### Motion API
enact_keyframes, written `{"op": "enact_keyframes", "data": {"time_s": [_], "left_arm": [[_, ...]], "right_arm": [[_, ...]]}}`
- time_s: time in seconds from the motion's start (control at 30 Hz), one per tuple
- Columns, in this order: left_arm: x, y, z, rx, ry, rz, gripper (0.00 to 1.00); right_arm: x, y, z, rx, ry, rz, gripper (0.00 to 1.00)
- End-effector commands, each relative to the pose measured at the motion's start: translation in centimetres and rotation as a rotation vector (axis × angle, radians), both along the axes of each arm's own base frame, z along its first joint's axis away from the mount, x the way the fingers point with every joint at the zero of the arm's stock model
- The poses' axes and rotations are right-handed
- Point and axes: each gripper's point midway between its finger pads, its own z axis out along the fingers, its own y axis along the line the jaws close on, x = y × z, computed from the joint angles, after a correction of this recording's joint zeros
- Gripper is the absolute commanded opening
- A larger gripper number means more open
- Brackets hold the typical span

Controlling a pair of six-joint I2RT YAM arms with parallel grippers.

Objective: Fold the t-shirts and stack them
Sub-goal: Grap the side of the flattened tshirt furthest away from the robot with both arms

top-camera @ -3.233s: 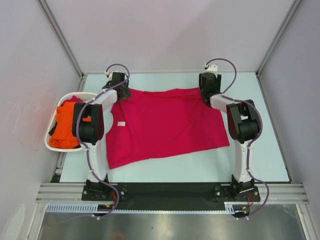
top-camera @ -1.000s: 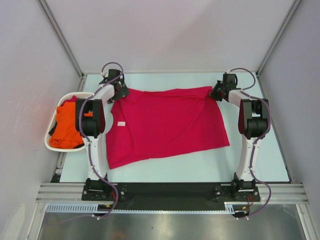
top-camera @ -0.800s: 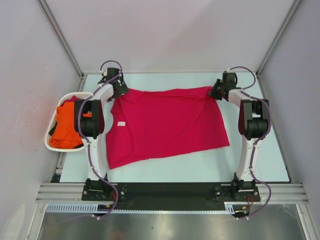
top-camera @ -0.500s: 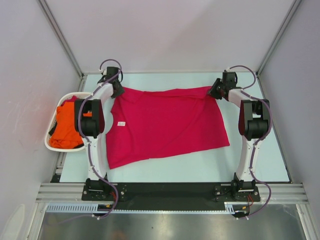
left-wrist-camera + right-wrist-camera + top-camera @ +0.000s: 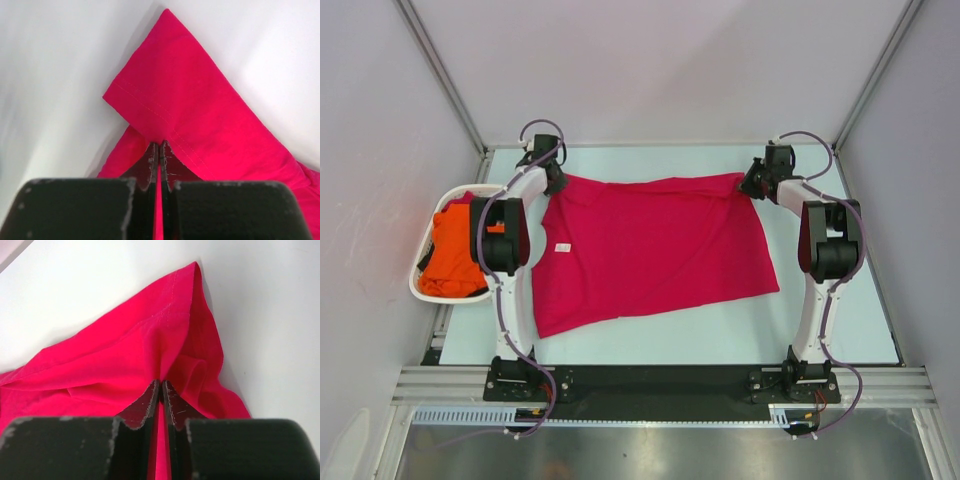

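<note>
The pale desk (image 5: 840, 300) carries one garment. The crimson t-shirt (image 5: 650, 250) lies opened out flat across its middle, running from near the far-left corner to near the far-right corner. Its near-left part hangs down toward the near edge. It is mostly a single spread layer with only light rumpling, but folded-over fabric shows along its far edge.

A white basket (image 5: 417, 287) sits on the left edge of the desk. The orange t-shirt (image 5: 448, 255) lies bunched inside it, well apart from the crimson one.

Both arms reach to the far side of the desk, one at each far corner of the crimson cloth. The left hand (image 5: 158, 146) has its fingers pressed together on the cloth right at the hem of a sleeve, which fans out beyond the fingertips toward the far-left corner. The right hand (image 5: 161, 384) is likewise pinched tight on a gathered ridge of the fabric at the shirt's far-right corner, with the stitched edge running off just past its tips.

Judging by this, the task is at its start. The crimson shirt is laid out and gripped at two far corners, probably ready for a first fold toward the near edge, but that fold is not yet made. The orange shirt has yet to come out of the basket, be folded and be stacked, so nearly all the work remains.
</note>
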Motion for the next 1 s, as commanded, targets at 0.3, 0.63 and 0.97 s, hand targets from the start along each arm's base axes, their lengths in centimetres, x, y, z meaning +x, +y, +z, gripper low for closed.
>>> {"op": "enact_keyframes", "data": {"time_s": [0.3,0.63,0.97], "left_arm": [[1.4,1.7,7.3,0.057,-0.140,0.033,0.73],[0.9,2.1,3.0,0.033,-0.035,0.057,0.73],[0.6,3.5,1.5,-0.013,-0.008,0.142,0.65]], "right_arm": [[0.8,1.0,6.0,-0.006,-0.176,0.015,0.10],[0.9,0.8,6.2,-0.009,-0.183,0.019,0.10],[0.8,0.6,6.0,-0.006,-0.182,0.019,0.10]]}}
